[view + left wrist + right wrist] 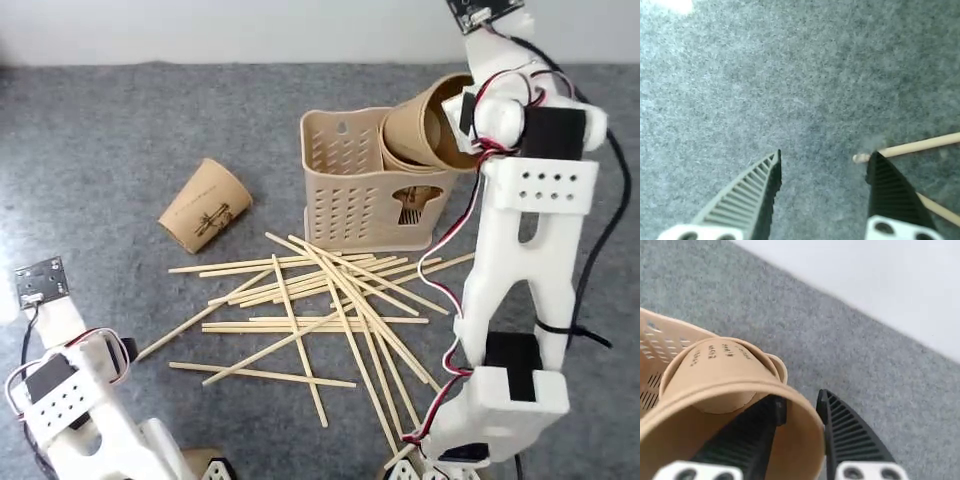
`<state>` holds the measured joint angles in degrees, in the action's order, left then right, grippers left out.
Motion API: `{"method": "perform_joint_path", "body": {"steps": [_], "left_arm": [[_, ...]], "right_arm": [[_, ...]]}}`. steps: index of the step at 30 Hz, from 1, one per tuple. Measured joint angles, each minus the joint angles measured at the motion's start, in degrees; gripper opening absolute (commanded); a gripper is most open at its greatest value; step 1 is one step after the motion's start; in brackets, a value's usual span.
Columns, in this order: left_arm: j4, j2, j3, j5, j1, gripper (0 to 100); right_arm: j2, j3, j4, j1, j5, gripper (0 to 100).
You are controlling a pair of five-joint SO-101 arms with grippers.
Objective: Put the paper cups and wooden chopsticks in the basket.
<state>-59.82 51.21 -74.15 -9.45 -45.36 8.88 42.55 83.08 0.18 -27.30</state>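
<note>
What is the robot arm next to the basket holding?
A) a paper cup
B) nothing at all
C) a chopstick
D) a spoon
A: the right end effector pinches the rim of a paper cup from inside and outside, right at the basket.

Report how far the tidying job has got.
Done: two nested cups seem to sit inside the basket. In hand: the right claw grips a third cup by its rim over it. Remaining: the cup lying on the mat and every chopstick; the left claw hangs open.
</note>
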Motion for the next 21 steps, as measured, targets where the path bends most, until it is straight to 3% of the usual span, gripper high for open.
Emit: {"method": "perform_joint_path", "body": {"steps": [10,21], "left_arm": [[0.0,0.0,0.0,0.0,0.0,27],[0.0,0.0,0.0,0.0,0.0,27]], "right_arm": [[0.7,0.0,-3.6,-6.2,0.0,11.5],[5.6,0.0,-6.9,-2.3,0.2,11.6]]}}
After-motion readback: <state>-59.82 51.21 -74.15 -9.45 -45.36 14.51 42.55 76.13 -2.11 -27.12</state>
